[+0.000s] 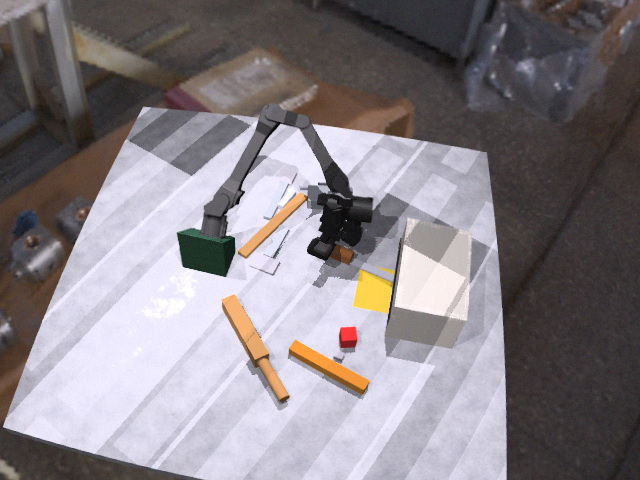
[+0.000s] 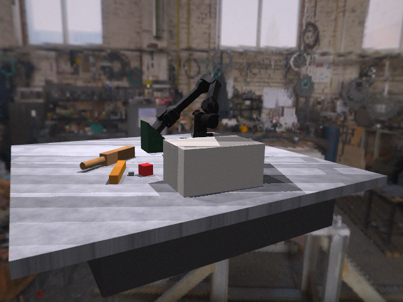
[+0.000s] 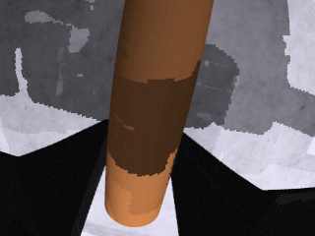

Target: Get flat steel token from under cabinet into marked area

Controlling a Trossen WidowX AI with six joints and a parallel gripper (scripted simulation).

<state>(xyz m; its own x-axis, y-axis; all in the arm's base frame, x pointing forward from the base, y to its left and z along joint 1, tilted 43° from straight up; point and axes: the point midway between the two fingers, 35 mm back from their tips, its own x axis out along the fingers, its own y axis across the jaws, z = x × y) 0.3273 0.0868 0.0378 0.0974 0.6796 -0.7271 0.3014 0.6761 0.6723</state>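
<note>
My gripper is shut on the round orange-brown handle of a tool, left of the cabinet in the top view. A thin grey blade runs from the handle side across the far part of the yellow marked area to the cabinet's front; its far end is hidden. The pale box-shaped cabinet stands at the right. Its vent slots cannot be made out. The steel token cannot be seen in any view. The fingertips are hidden behind the cabinet in the exterior view.
A red cube, a small grey block, an orange bar and a wooden paddle lie nearer the camera. Another orange bar, flat pale pieces and a green block are left.
</note>
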